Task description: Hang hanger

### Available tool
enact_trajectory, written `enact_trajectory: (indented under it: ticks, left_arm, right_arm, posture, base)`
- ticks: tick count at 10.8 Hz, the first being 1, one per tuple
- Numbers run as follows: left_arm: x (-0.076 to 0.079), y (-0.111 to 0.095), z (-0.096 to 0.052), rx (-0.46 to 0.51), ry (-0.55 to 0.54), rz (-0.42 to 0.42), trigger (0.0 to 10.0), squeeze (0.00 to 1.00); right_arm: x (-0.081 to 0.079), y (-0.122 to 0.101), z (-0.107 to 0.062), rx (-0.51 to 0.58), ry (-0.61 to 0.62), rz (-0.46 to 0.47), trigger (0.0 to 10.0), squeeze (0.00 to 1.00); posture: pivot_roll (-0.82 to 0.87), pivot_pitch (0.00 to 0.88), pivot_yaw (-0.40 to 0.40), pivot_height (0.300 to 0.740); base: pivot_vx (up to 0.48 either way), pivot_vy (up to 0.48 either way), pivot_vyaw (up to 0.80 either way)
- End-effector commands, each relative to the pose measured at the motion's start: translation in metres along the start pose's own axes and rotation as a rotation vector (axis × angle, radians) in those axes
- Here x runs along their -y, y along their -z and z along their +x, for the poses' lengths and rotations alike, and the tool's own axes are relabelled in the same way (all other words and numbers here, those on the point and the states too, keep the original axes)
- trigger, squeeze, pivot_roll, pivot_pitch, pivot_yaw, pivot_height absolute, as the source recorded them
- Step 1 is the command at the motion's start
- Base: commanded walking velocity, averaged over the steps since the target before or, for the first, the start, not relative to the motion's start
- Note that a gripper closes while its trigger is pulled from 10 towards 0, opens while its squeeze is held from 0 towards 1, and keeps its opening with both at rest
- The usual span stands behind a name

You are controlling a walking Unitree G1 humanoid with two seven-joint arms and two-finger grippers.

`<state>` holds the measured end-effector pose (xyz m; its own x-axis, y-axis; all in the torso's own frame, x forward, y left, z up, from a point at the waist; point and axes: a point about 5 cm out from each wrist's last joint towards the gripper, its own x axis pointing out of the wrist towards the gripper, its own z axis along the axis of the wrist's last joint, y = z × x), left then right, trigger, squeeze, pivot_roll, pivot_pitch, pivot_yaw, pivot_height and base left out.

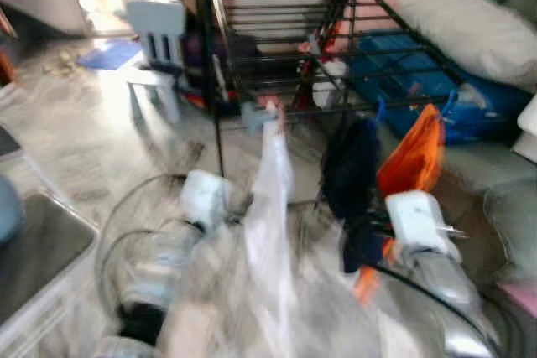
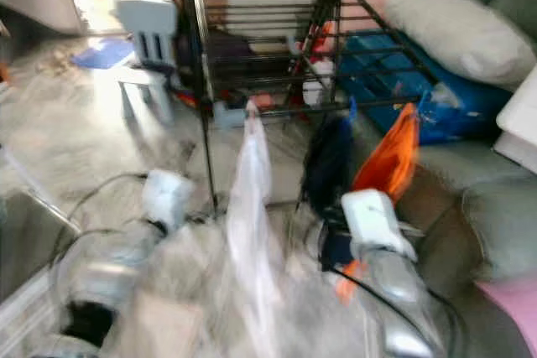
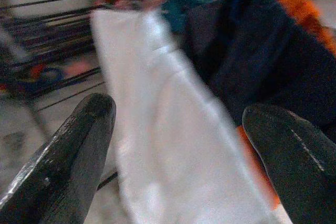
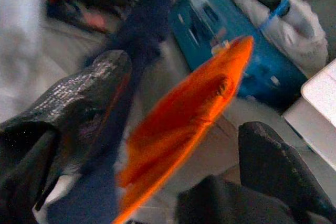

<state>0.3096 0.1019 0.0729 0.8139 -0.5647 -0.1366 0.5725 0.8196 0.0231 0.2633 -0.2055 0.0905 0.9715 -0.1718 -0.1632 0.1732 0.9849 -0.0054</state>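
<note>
Nearest the camera, the left gripper [image 3: 176, 156] is seen with its fingers spread wide on either side of a white garment [image 1: 270, 207], nothing being clasped, while the right gripper [image 4: 173, 166] is likewise parted around an orange garment [image 1: 413, 155] with a dark blue garment [image 1: 348, 169] just beside it. The white garment appears, through heavy blur, to be hung by a hanger [image 1: 267, 108] from the front rail of the black drying rack [image 1: 285, 39]. Beyond are seen a small pale chair [image 1: 158, 44] and, to the right, a blue bag [image 1: 419, 81] under cushions [image 1: 470, 31].

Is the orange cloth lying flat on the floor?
No, the orange cloth hangs in the air between the right gripper's open black fingers.
</note>
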Motion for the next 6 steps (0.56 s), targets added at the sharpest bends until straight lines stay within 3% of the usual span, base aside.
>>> enact_trajectory:
  ticks: [1,6]
  left_arm:
    - [-0.014,0.0,-0.006,-0.014,-0.046,0.022,10.0,0.0]
    - [-0.015,0.002,-0.005,-0.022,-0.067,0.024,10.0,0.0]
  right_arm:
    - [-0.009,-0.006,0.002,0.023,-0.021,0.015,10.0,0.0]
    - [0.008,-0.008,0.009,-0.004,0.044,-0.029,10.0,0.0]
  posture:
    - [0.05,0.0,-0.04,0.74]
    - [0.05,0.0,-0.052,0.74]
  base:
    - [0.0,0.0,0.0]
    - [0.0,0.0,0.0]
